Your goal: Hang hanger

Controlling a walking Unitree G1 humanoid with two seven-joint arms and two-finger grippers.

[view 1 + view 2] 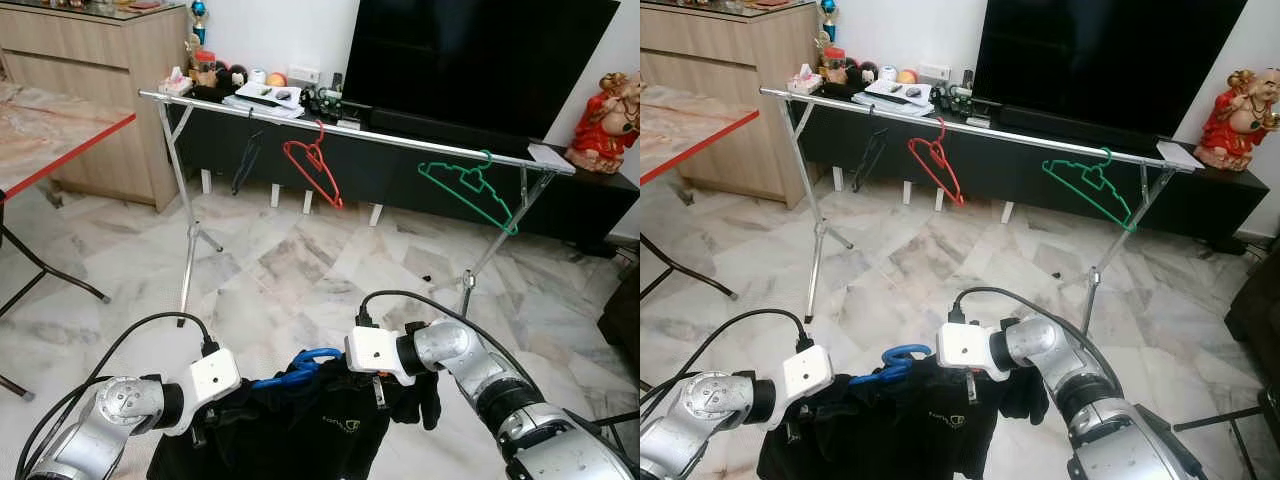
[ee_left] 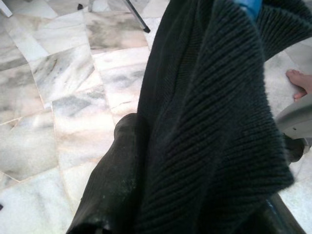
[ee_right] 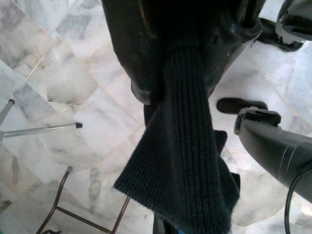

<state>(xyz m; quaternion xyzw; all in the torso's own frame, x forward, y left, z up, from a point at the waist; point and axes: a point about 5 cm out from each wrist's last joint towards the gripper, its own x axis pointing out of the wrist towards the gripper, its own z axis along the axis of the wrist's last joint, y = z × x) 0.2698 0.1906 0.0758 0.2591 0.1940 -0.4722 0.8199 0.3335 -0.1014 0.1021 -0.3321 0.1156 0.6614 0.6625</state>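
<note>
Between my two wrists, low before me, hangs the blue hanger (image 1: pixel 298 368) with a black garment (image 1: pixel 300 430) draped on it; its hook curves up between the white wrist blocks. My left fingers (image 2: pixel 105 195) lie against the ribbed black knit, and my right fingers (image 3: pixel 141 58) sit at the garment's other shoulder with knit cloth falling past them. Both pairs are clamped on the cloth. Beyond, well apart from the garment, a silver rail (image 1: pixel 350 128) on thin legs crosses the marble floor (image 1: pixel 290 270). A red hanger (image 1: pixel 315 172), a green hanger (image 1: pixel 470 190) and a dark hanger (image 1: pixel 246 160) hang from it. Behind the rail stand a television (image 1: pixel 480 60) and a low black cabinet (image 1: pixel 400 165), with a red figurine (image 1: pixel 605 120) at its right end.
</note>
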